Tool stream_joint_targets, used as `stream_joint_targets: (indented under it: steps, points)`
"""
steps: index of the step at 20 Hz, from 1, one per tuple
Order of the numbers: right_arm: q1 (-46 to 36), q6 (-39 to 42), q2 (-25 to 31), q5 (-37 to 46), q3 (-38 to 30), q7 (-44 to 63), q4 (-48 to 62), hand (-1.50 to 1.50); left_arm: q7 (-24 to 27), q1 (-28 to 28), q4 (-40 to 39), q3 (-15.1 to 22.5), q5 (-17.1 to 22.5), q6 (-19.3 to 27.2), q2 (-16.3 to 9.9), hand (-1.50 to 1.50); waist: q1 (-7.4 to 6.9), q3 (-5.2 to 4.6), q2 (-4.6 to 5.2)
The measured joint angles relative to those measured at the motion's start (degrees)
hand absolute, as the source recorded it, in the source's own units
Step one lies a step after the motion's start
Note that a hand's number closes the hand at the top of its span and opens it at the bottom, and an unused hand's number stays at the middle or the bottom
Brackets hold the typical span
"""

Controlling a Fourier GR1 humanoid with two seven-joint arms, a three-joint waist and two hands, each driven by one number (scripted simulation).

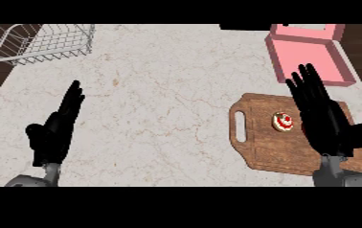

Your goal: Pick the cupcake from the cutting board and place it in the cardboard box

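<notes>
Your right robot hand hovers open above the cutting board.
The cupcake sits just left of its fingers, untouched.

- Left robot hand: at the view's left, fingers straight and together, pointing up the frame, thumb out to the side; holds nothing.
- Right robot hand: at the view's right, fingers straight, slightly spread, holds nothing.
- Grey forearms enter from the lower edge.
</notes>
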State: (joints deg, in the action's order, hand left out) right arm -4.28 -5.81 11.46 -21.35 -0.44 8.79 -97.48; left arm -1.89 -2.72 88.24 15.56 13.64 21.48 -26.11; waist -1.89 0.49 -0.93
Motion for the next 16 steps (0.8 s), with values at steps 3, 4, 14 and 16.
stream_joint_targets:
  steps: [3, 4, 14, 16]
  points:
    - [-0.75, -0.84, 4.14, 1.99, -3.12, 0.35, -3.11, -1.50, 1.92, -0.49, 0.94, -0.17, -1.27, -1.74, -1.67, 0.00, 1.48, -0.28, 0.29]
    - [-1.45, -1.50, 6.17, 3.20, -4.79, 0.23, -4.27, -1.50, 2.43, -1.24, 1.42, -0.07, -1.69, -2.69, -2.56, 0.00, 2.09, -0.36, 0.28]
    - [6.05, 0.26, 26.08, 20.34, -14.92, -5.08, -7.26, -1.50, 6.29, -7.19, 2.78, 1.79, -3.04, -12.24, -6.43, 0.00, 4.02, -0.56, 0.71]
    - [8.88, 1.56, 27.55, 23.27, -14.95, -8.98, -7.47, -1.50, 6.95, -8.07, 1.97, 1.33, -2.88, -13.52, -6.54, 0.00, 3.75, -0.53, 0.79]
